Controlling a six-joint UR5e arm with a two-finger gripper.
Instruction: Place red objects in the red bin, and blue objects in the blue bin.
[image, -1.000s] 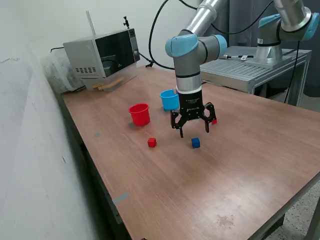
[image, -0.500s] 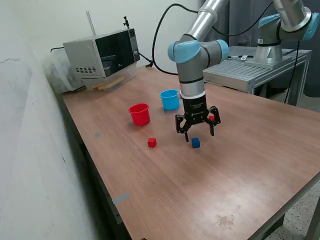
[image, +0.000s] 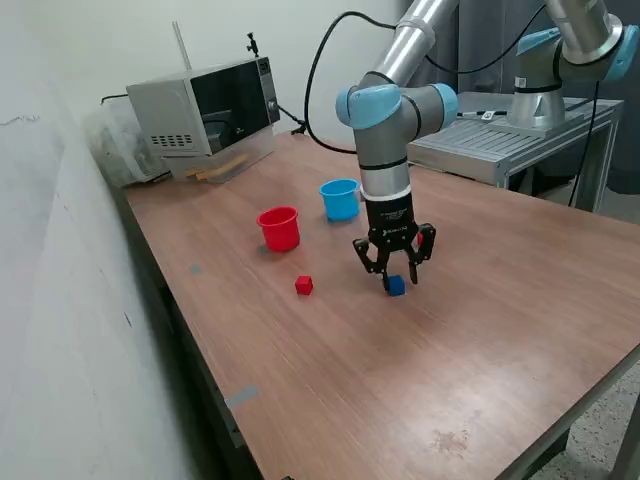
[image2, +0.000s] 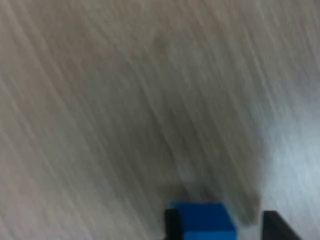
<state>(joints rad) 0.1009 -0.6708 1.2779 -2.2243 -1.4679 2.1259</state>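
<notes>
While the arm hangs low over the table, things stand thus:

Gripper (image: 394, 275): pointing straight down, fingers partly closed and closing, tips close to the tabletop on either side of a blue cube; no contact w/ the cube can be made out.

Blue cube (image: 396, 286): on the wood betw. the two fingers, resting flat. In the wrist view the blue cube (image2: 207, 221) sits at the frame edge, blurred, w/ dark finger parts on both sides of it.

Red cube (image: 304, 286): alone on the table, toward the exterior view's left of the gripper, well apart from it; nearer the camera than the red cup.

Red cup (image: 279, 228): upright, mouth open upward, behind the red cube. Inside can't be seen.

Blue cup (image: 340, 199): upright, just beside the red cup toward the exterior view's right and farther back; not touching it. Contents can't be told.

Other cubes: a second red one peeks out behind the gripper's fingers; arm hides part of the table behind it.

Table (image: 480, 330): reddish-brown wood, bare grain fills most of the wrist view.

Microwave (image: 205, 106): grey, at the far corner by the wall, door shut.

Second arm (image: 560, 50): on a metal bench at back, exterior view's right.
</notes>
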